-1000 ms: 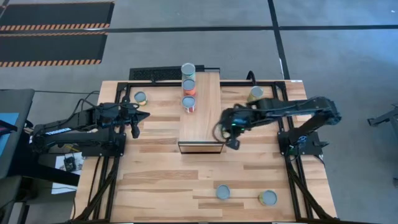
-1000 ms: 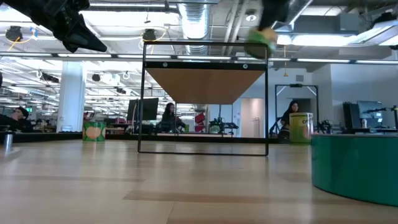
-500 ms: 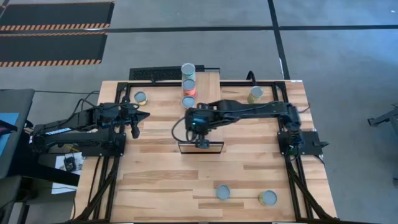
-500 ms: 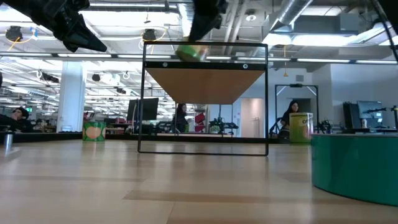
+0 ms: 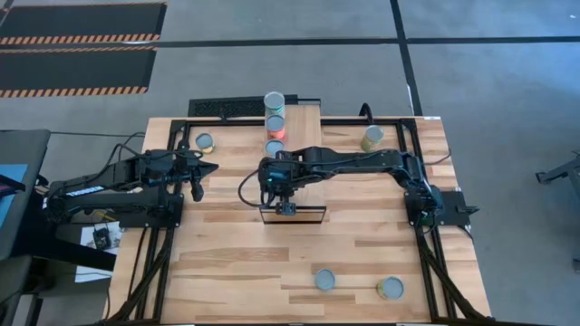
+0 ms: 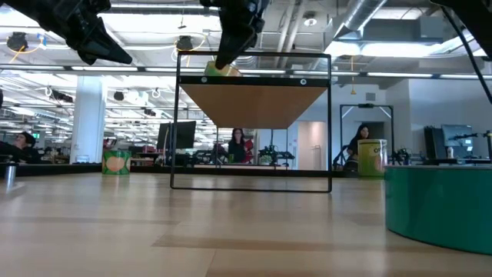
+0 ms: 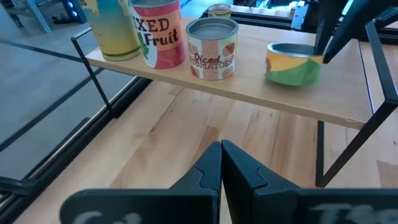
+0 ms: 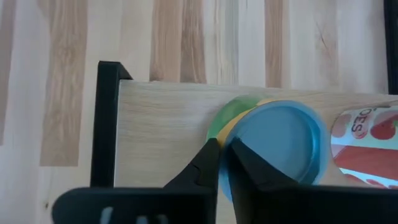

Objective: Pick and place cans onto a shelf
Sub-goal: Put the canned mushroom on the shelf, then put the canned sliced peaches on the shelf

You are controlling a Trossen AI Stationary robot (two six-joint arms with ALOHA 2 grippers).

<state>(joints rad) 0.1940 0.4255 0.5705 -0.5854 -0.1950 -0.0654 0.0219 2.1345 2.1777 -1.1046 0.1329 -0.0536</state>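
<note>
On the shelf (image 7: 261, 87) you had three cans (image 7: 212, 48) standing; your right gripper (image 8: 225, 163) pinched a fourth can's (image 7: 292, 64) rim, four remained off it.

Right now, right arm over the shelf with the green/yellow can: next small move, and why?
Probably open the right gripper wider and lift straight up. The green-and-yellow can looks to be sitting on the shelf, next in line after the Diced Tomatoes can, with the fingers pinching only its rim. The left gripper waits shut beside the shelf.
</note>
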